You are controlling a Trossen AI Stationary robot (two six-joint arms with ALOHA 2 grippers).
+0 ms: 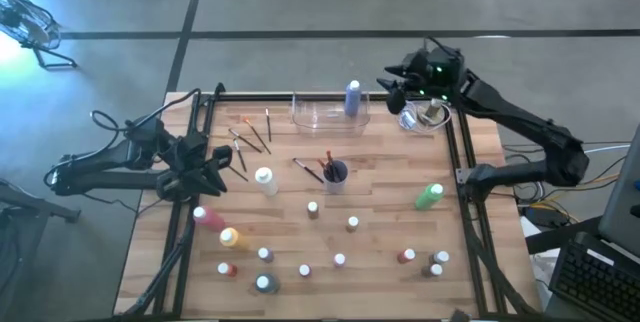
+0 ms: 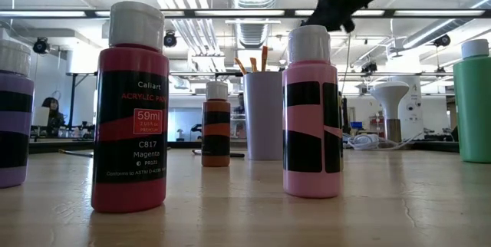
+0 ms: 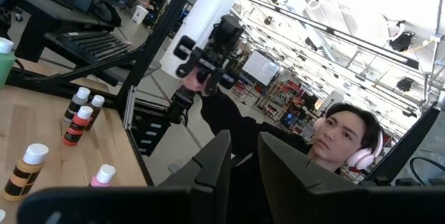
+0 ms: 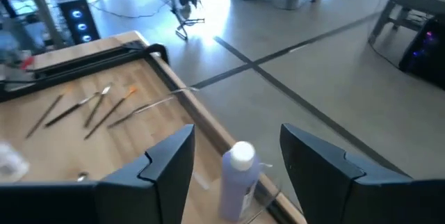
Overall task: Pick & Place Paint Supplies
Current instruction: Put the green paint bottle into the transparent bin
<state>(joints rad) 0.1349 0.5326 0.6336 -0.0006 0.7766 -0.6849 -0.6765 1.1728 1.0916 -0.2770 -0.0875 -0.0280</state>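
At the far edge of the wooden table (image 1: 390, 177), a clear plastic tray (image 1: 330, 114) holds one tall purple bottle (image 1: 353, 96) with a white cap, standing upright at its right end; the rest of the tray looks bare. The right gripper (image 1: 398, 90) hangs in the air just to the right of that tray, near the table's far right corner, its fingers spread apart with nothing between them; its wrist view looks down past the open fingers onto the purple bottle's cap. Near the middle of the table a small pale cup (image 1: 335, 173) holds several brushes standing handle-down, and the low view shows orange-tipped ends rising out of it. Loose paintbrushes (image 1: 255, 137) lie scattered on the bare wood toward the far left corner, outside any container. A white bottle (image 1: 265, 179) stands left of the cup, a green bottle (image 1: 430, 196) stands upright near the right edge, and a pink bottle (image 1: 207, 217) and a yellow bottle (image 1: 230, 237) stand near the left edge. Many small bottles (image 1: 339, 259) stand spread along the near half of the table. The left gripper (image 1: 214, 158) waits over the left edge, fingers nearly together on nothing, pointed across toward a person (image 3: 348, 137) wearing headphones beyond the table.
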